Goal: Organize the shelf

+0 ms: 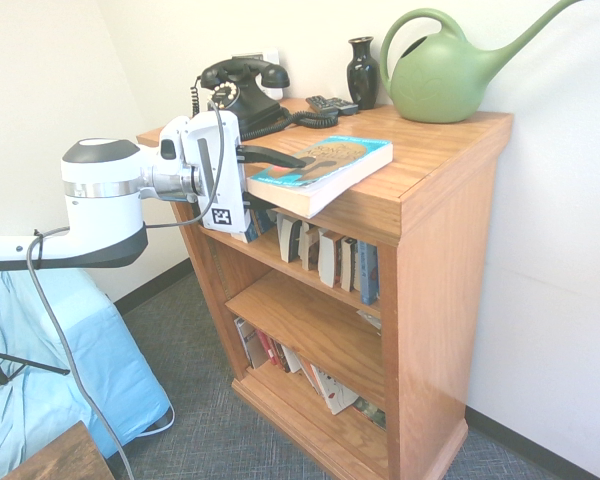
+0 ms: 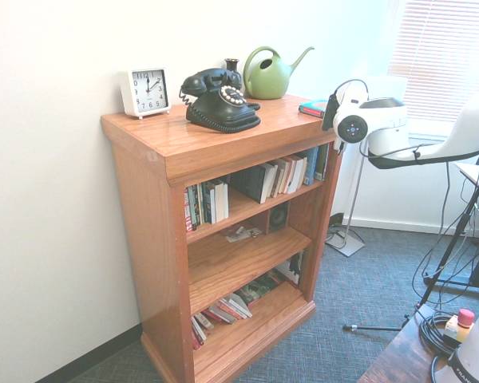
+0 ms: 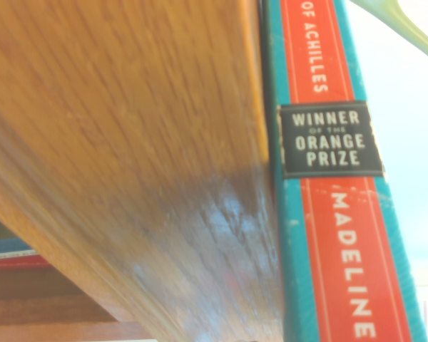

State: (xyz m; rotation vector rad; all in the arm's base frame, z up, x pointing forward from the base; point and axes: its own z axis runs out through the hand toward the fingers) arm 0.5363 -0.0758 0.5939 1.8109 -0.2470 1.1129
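The shelf [image 2: 243,152] is standing against the wall, and the hand [image 1: 298,175] is reaching in at the front edge of its top, where a blue-covered book [image 1: 320,165] is lying flat and jutting past that edge. The hand is standing mostly open, but whether it is gripping the book, I cannot tell, since the book is covering its underside. Only the second exterior view is showing the white clock [image 2: 145,92], upright on the shelf's top. The first exterior view is showing the remote [image 1: 332,106] on that top, beside the phone [image 1: 242,90]; in the second, the phone is partly blocking the vase [image 1: 362,75]. The watering can [image 1: 440,78] is sitting on the shelf's top in both, while the wrist view is catching just a green sliver of it. That close view alone is making the book's red-and-teal spine readable: "OF ACHILLES", "WINNER OF THE ORANGE PRIZE" and "MADELINE", with the title running out of the picture. Inside the shelf, books are standing and leaning in the upper tier and leaning in the bottom one, their titles staying too small to read. The second exterior view is revealing papers [image 2: 241,233] in the middle tier, their details looking blurred.
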